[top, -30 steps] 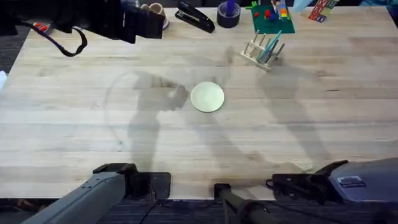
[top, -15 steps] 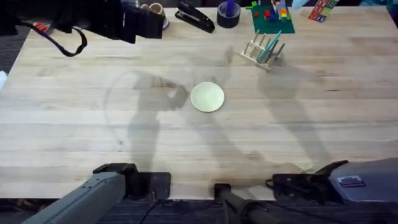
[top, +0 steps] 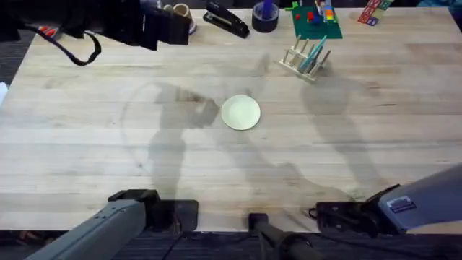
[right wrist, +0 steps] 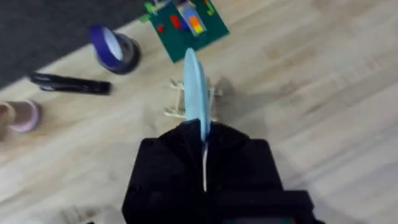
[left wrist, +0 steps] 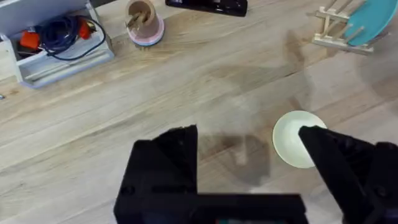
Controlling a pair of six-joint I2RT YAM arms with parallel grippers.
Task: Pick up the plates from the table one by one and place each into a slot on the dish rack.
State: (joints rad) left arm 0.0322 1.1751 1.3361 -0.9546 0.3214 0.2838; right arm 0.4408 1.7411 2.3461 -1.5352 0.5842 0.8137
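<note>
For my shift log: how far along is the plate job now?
Done: the light blue plate stands on edge in a slot of the dish rack. In hand: the right gripper holds a light blue plate; the left gripper hovers open near the cream plate. Left: that plate lies flat on the table and must go into the rack.
</note>
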